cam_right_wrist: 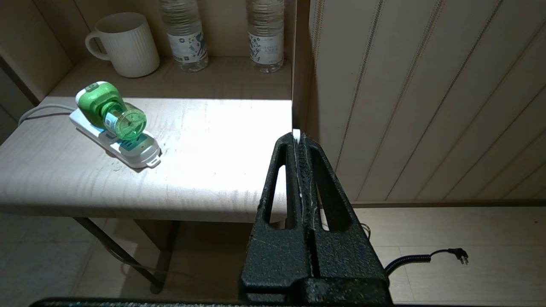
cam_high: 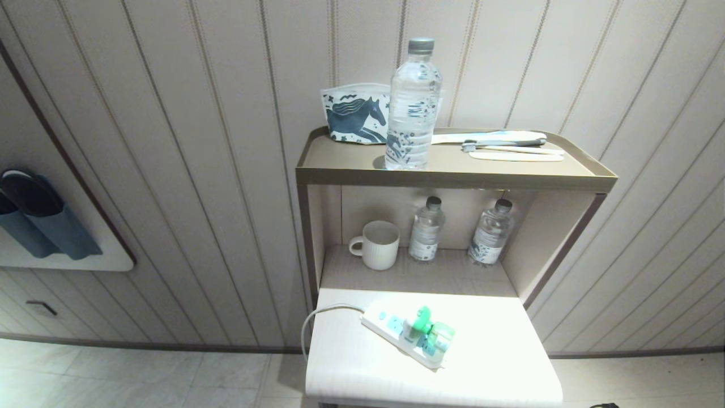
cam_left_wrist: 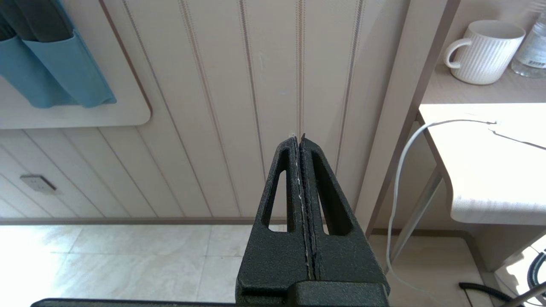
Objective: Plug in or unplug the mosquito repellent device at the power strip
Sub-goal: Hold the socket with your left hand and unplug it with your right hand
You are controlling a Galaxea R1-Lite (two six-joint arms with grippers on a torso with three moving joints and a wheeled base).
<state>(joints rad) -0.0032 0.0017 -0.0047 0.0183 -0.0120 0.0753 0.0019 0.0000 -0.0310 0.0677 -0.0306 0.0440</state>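
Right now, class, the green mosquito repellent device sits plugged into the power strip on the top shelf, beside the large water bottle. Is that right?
Not quite. The mosquito repellent device is plugged into the power strip, but on the low front table, not the top shelf. The head view shows this.

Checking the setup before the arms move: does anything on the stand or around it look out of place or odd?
Nothing looks spilled or damaged. The mosquito repellent device sits plugged into the power strip, bottle pointing sideways, and the strip lies at a slant across the lower tabletop. One oddity: a loose black coiled cord lies unplugged on the floor.
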